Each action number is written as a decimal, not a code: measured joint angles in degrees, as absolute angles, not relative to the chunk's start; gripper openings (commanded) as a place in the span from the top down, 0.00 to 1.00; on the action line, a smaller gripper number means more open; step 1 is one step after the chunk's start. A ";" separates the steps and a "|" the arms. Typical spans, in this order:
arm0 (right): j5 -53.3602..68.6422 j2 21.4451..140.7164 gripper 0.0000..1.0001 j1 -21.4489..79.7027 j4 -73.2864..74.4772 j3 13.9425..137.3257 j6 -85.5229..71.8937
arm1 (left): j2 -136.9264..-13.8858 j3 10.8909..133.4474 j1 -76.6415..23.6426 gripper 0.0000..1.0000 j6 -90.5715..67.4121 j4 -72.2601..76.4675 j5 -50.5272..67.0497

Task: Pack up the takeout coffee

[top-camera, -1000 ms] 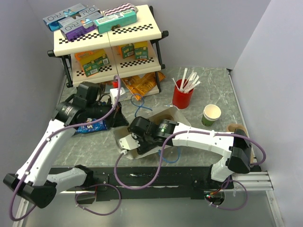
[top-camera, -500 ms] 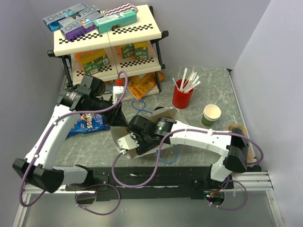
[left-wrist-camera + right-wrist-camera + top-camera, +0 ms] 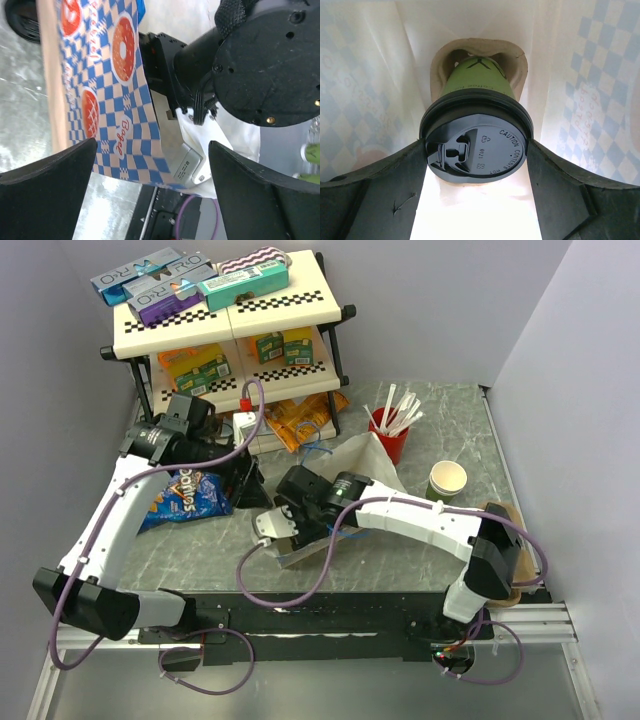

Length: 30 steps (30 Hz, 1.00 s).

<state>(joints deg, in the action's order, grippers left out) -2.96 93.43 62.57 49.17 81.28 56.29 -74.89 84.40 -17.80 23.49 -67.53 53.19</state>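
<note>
**Right arm: seating the takeout coffee inside the bag**

I am working the right gripper (image 3: 476, 147) deep inside the checkered paper bag (image 3: 580, 100), near the middle of the table (image 3: 450, 420). It is clamping across the black lid (image 3: 485, 130) of the takeout coffee (image 3: 479, 82). The green cup's base is sitting in a cardboard cup holder (image 3: 519, 55) at the bag's closed end. The left gripper (image 3: 152, 147) is hanging fully spread just beside the bag's printed outside, gripping nothing. In my judgement, doing this step well means checking that the cup is sitting square in the holder, easing the clamp only slightly, then backing straight out along the bag so the gripper drags neither lid nor paper.
</note>
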 measured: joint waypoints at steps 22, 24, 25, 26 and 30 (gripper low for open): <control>3.25 100.27 1.00 57.32 51.59 86.94 58.35 | -73.84 81.93 -12.19 0.01 18.11 -60.38 54.17; 3.11 101.10 0.91 57.32 52.12 88.03 58.13 | -73.54 81.93 -12.19 0.01 18.09 -60.38 54.17; 3.07 101.45 0.78 57.32 52.31 88.44 57.95 | -73.41 81.93 -12.19 0.01 18.11 -60.38 54.17; 3.05 101.78 0.73 57.32 52.60 88.90 57.89 | -73.14 81.93 -12.19 0.01 18.11 -60.40 54.17; 2.98 101.93 0.58 57.32 52.90 89.19 57.74 | -71.92 81.93 -12.19 0.00 18.11 -60.45 54.15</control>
